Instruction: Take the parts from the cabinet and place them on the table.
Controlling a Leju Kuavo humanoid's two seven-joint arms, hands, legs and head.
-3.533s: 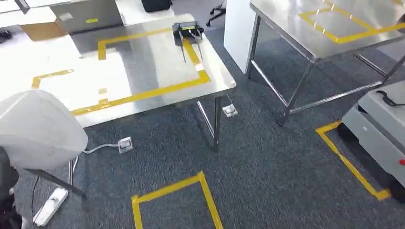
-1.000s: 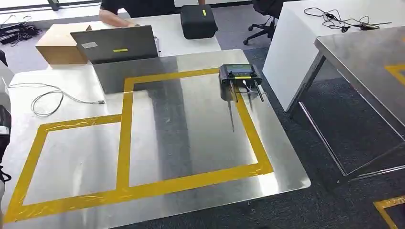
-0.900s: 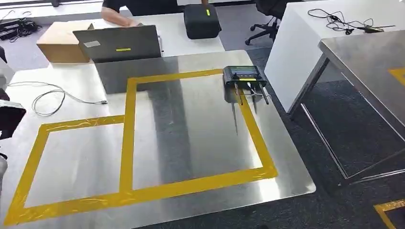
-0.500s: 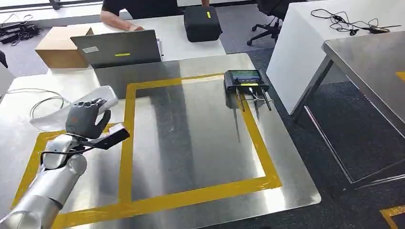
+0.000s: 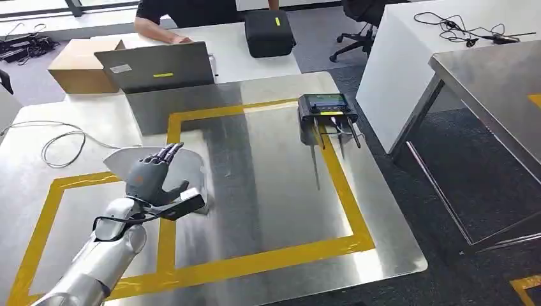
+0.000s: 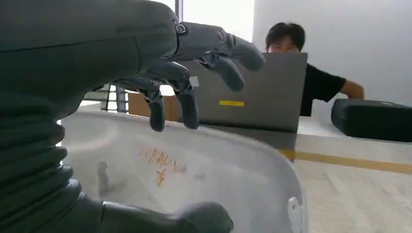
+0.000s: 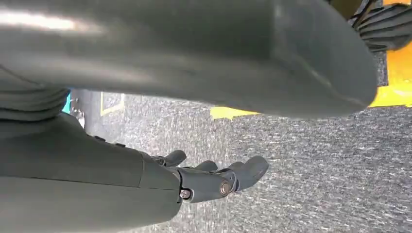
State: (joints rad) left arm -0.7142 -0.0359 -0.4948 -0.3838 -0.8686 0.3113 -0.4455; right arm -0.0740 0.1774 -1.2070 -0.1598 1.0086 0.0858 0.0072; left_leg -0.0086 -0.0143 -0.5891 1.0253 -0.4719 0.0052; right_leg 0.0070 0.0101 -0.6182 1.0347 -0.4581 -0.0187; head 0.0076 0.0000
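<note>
White plastic part (image 5: pixel 185 167) sits by our open left robot hand (image 5: pixel 150 181); we have released it on the worktop (image 5: pixel 268 191). Right robot hand (image 7: pixel 214 180) hangs loosely apart.

Free room and obstacles on the counter

The counter (image 5: pixel 268 210) has open bare steel across its middle, from the near edge to the far edge, bounded by yellow tape (image 5: pixel 255 258). Obstacles: a black device (image 5: pixel 326 109) with thin probes near the right edge; an open laptop (image 5: pixel 156 67) and a cardboard box (image 5: pixel 80 64) just beyond the far edge; a coiled cable (image 5: pixel 60 143) near the far left corner. The open left robot hand (image 5: pixel 150 178) and the released white part (image 5: pixel 182 167) occupy the left-middle area.
</note>
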